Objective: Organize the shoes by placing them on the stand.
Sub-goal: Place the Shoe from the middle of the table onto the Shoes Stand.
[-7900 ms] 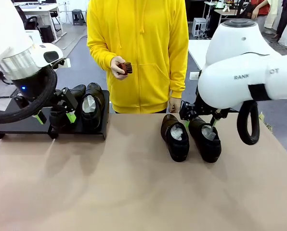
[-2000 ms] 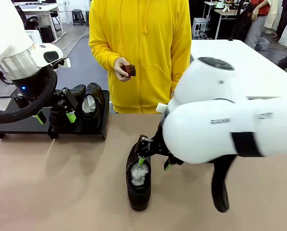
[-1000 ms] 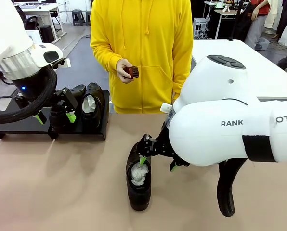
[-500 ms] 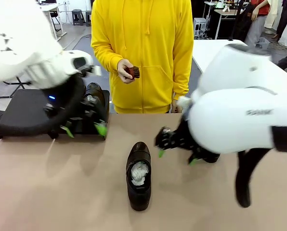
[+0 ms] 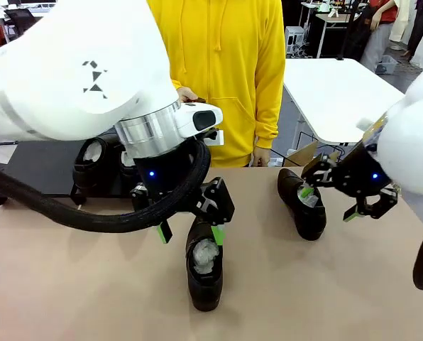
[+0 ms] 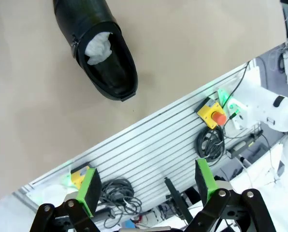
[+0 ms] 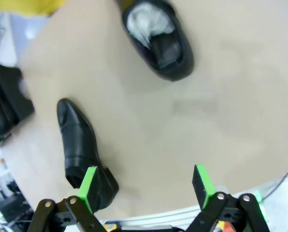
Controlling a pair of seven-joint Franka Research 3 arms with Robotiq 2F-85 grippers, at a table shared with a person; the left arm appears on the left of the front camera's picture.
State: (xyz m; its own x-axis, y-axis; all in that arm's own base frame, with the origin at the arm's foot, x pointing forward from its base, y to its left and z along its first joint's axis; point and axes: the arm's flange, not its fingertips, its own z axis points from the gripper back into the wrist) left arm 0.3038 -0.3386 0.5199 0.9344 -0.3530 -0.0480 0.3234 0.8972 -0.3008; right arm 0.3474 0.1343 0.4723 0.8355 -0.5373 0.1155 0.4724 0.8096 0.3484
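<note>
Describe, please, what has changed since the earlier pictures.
The right end effector withdrew rightward from the centre shoe; the left end effector swung from the stand to it, open. The stand's two shoes and the right-hand shoe stayed put.

The left arm (image 5: pixel 91 78) is covering most of the stand (image 5: pixel 34 167) and the pair of shoes (image 5: pixel 84 167) on it, and is hiding nearly all of the person's hand (image 5: pixel 186 93). The left gripper (image 5: pixel 190 233) is masking the toe of the middle shoe (image 5: pixel 204 273). In the left wrist view the top edge is cropping that shoe's toe. In the right wrist view blur is smearing the left edge. There the top edge is cutting the far shoe (image 7: pixel 158 38), and dark shapes (image 7: pixel 1 106) are running off the left edge, too blurred to tell.
</note>
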